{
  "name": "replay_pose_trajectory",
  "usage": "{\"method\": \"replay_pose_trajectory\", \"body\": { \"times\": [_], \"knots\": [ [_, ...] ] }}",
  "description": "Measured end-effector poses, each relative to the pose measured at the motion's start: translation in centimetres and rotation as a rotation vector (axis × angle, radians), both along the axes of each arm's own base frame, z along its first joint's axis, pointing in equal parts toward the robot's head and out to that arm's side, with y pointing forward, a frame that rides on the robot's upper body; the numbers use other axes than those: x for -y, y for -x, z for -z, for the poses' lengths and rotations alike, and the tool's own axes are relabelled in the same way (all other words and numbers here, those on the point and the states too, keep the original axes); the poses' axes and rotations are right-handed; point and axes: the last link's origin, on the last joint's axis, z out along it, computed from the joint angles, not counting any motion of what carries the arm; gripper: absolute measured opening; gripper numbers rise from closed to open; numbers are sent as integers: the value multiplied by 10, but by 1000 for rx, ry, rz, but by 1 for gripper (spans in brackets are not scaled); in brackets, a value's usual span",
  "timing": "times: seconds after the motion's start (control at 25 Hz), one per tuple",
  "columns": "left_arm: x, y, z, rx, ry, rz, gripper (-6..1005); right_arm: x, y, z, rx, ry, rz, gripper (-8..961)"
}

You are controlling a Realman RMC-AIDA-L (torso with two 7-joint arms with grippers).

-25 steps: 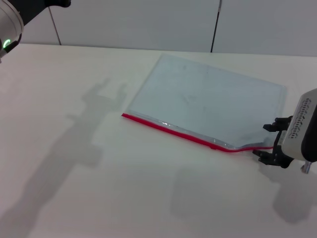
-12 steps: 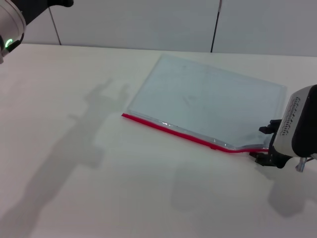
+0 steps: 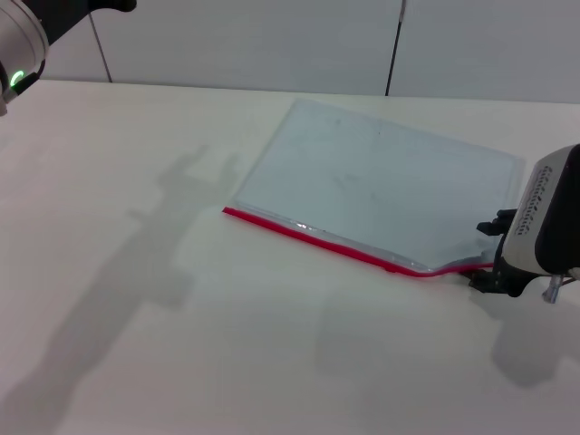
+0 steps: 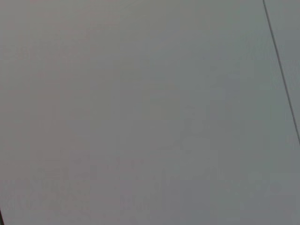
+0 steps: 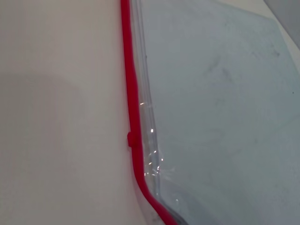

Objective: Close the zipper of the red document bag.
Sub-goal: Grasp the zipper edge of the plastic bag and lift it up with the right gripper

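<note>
Flat on white table (image 3: 181, 362), red document bag (image 3: 381, 186), contents not visible. Along near edge, zipper (image 3: 317, 237), lifted at right corner. Right gripper (image 3: 497, 256) at that corner, finger state impossible to tell. Left arm (image 3: 23, 36) parked far left.

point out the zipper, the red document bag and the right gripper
zipper (image 3: 317, 237), head view, middle of the red strip
red document bag (image 3: 381, 186), head view, centre of the pale panel
right gripper (image 3: 489, 254), head view, black fingertips at the bag's corner

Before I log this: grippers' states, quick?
Left gripper: parked far left; open or shut cannot be told.
Right gripper: at the bag's zipper end; open or shut cannot be told.
</note>
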Motion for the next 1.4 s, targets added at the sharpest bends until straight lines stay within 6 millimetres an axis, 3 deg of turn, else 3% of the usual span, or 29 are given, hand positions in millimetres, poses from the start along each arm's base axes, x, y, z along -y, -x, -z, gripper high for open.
{"method": "replay_pose_trajectory", "body": {
  "times": [0.8,1.4],
  "knots": [
    [0,-1,0,0,1,4,496,-7,6,2,10,-3,9,555],
    [1,-6,1,-2,3,18,497,-14,8,9,20,5,47,526]
  ]
}}
